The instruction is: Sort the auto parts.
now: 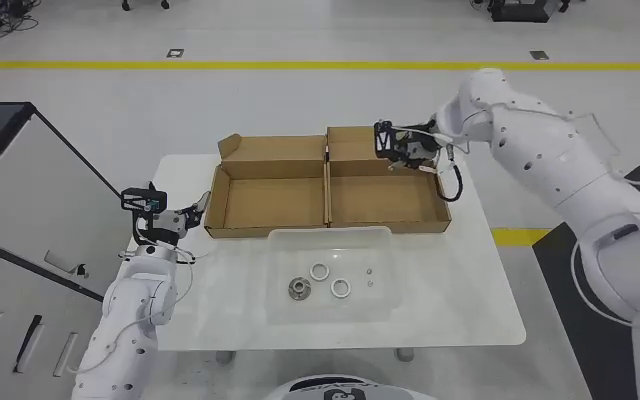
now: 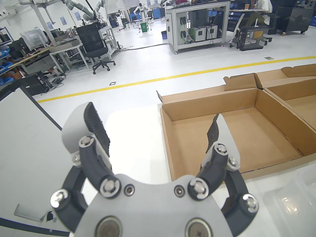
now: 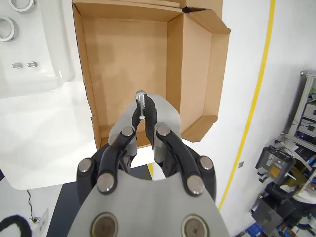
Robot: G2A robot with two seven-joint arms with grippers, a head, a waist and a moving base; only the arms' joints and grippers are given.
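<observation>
Pads (image 3: 149,114) of the right gripper (image 3: 141,99) pinch a hex-head bolt (image 3: 141,106) by its threaded shank, with the head pointing away from the wrist, over the right cardboard box (image 3: 128,57). The left gripper (image 2: 153,114) is spread wide with nothing between its fingers, just beside the left cardboard box (image 2: 234,134). Near the boxes on the white table (image 1: 470,300), a clear tray (image 1: 330,236) holds two metal rings (image 1: 320,271), a flanged hub (image 1: 298,290) and two small bolts (image 3: 16,65).
</observation>
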